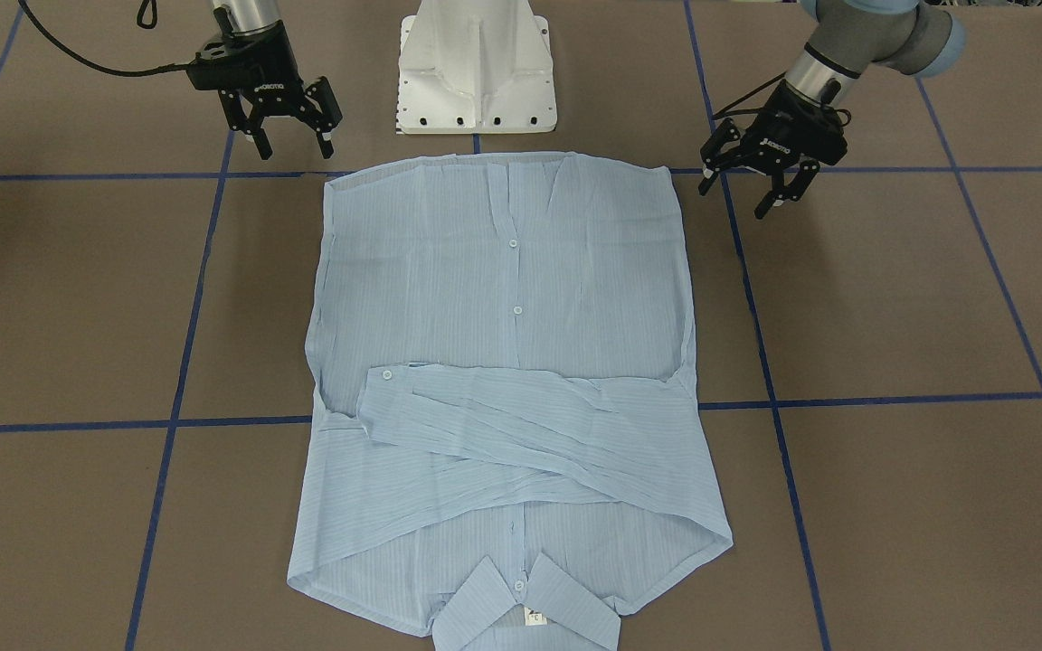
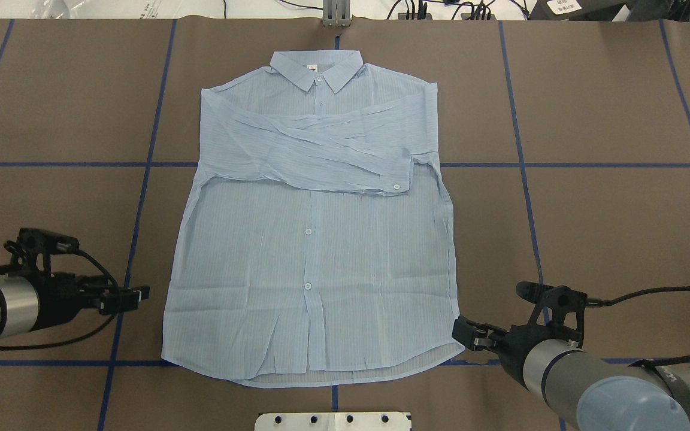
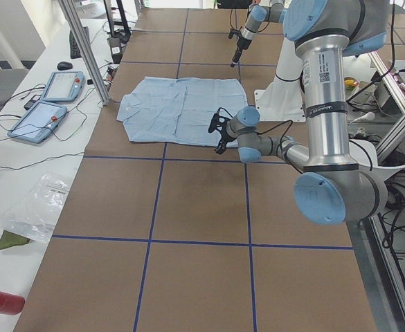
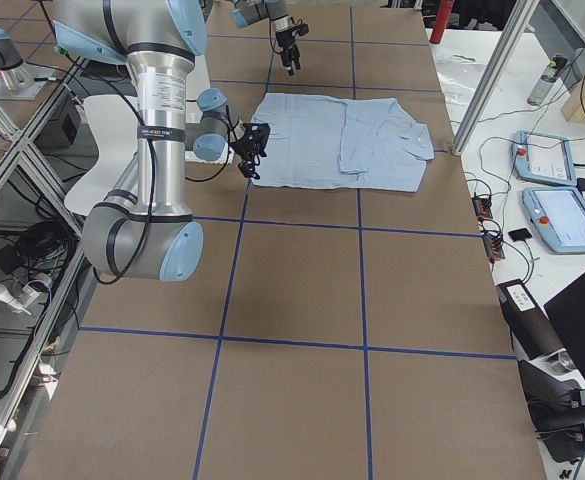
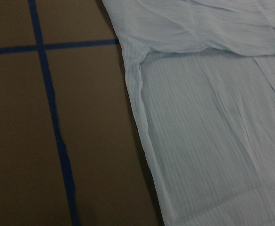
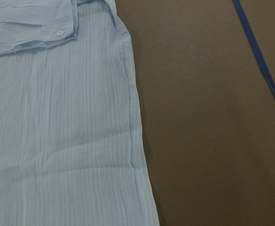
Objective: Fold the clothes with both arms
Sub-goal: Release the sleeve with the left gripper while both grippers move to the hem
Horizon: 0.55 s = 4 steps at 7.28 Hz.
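Now shirt [image 1: 503, 298] flat between left gripper [image 1: 736, 194] and right gripper [image 1: 295, 137] (both spread, empty), touching neither.

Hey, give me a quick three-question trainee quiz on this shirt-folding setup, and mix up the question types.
1. True or false: a sleeve lies folded across the shirt front.
2. The left pincer and right pincer are: A) shut on the hem, B) open, holding nothing, C) shut on a cuff.
3. Fill in: the collar points ___ from the robot's base.
Key: 1 true; 2 B; 3 away.
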Each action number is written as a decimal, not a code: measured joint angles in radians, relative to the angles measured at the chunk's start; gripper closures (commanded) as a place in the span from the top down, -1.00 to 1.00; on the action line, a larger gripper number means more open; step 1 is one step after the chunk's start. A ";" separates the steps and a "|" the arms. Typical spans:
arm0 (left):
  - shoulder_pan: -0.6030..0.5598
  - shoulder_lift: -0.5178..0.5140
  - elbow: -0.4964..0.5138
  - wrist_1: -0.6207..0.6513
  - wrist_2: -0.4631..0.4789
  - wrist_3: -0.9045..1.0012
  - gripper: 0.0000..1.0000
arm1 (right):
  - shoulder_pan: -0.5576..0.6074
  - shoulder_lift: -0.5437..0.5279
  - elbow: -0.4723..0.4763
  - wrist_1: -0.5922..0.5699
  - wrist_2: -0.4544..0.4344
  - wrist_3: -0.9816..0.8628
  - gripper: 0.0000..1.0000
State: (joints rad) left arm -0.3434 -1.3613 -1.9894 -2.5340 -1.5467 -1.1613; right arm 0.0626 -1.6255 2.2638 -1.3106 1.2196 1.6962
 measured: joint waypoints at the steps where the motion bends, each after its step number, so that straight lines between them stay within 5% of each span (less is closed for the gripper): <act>1: 0.080 -0.018 -0.004 0.057 0.063 -0.070 0.92 | -0.007 0.001 0.000 -0.003 -0.007 0.004 1.00; 4: 0.153 -0.201 -0.041 0.421 0.097 -0.211 0.51 | -0.010 0.002 -0.004 -0.004 -0.012 0.006 1.00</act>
State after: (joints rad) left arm -0.1900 -1.5622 -2.0303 -2.1128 -1.4494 -1.3720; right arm 0.0523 -1.6233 2.2602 -1.3146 1.2075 1.7021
